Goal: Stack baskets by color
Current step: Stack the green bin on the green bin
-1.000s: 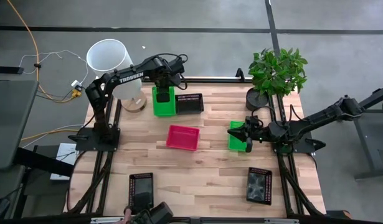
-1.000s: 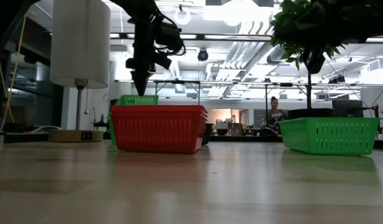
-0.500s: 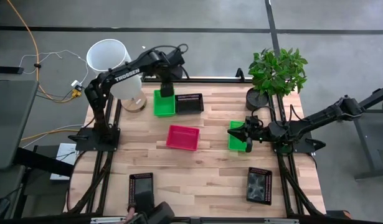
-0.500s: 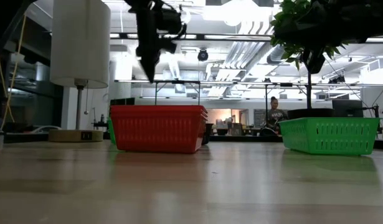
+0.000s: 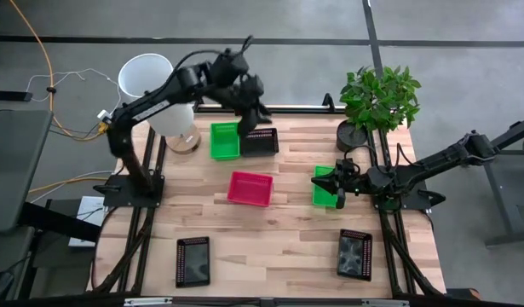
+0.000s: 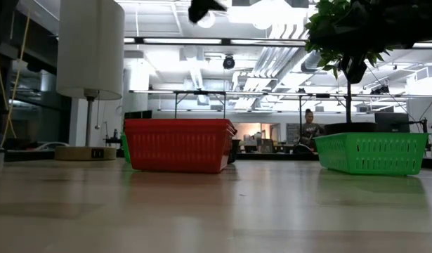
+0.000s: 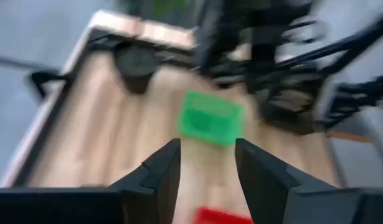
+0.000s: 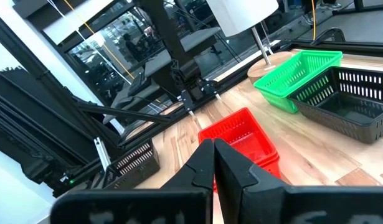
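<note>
Left gripper (image 5: 260,113) raised high over the far side of the wooden table (image 5: 287,256), above the far edge of a black perforated plastic basket (image 5: 260,141); fingers (image 7: 163,171) parted with a gap, nothing between them. Just beside that black basket, touching or nearly so, sits a bright green mesh plastic basket (image 5: 224,141) next to the tall white cylinder (image 5: 149,81). Magenta-pink mesh basket (image 5: 250,188) lies mid-table, apart from the others. Right gripper (image 5: 319,182) hovers still above the table at the right side, at the left end of a second green mesh basket (image 5: 326,194); fingers (image 8: 202,163) pressed together, holding nothing visible. Two more black mesh baskets near the front edge: one front left (image 5: 192,260), one front right (image 5: 354,253), well apart. Potted green plant (image 5: 379,98) at far right corner. No baskets visibly stacked from the high view. Person (image 6: 311,126) stands far in the room behind.
</note>
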